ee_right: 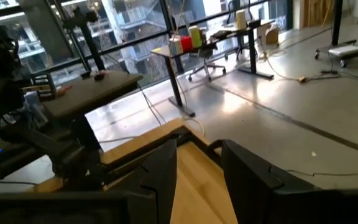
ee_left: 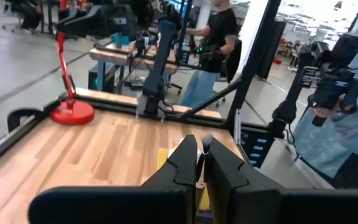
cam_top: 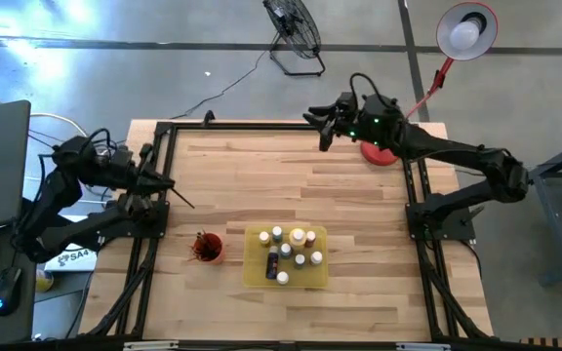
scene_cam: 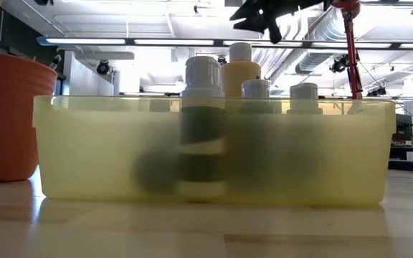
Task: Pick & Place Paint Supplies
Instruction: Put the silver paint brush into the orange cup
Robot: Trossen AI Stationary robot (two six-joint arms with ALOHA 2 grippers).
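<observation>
Several small paint bottles [cam_top: 296,250] with pale caps stand upright in a flat yellow tray [cam_top: 258,273] near the table's front middle; the low view shows the bottles [scene_cam: 203,129] through the tray's wall. A red cup [cam_top: 207,248] left of the tray holds thin dark brushes. My left gripper [cam_top: 168,186] hangs over the table's left edge, shut on one thin dark paintbrush [cam_top: 184,200]. My right gripper [cam_top: 324,135] is raised over the far edge, open, with nothing between its fingers [ee_right: 166,174]. My left gripper pinches the paintbrush's shaft [ee_left: 200,173] between its two fingers. The fingers come about level from the table's left side and hold the brush at a slant. The brush's dark end [ee_left: 206,144] sticks out past the fingertips toward the table's middle. The brush is lifted clear of the table.
A red desk lamp stands with its base [cam_top: 380,152] at the far right of the table, close to my right arm. Black frame rails [cam_top: 154,244] run along the table's edges. Bare wood lies between the tray and the far edge. A person [ee_left: 219,37] stands beyond the table.
</observation>
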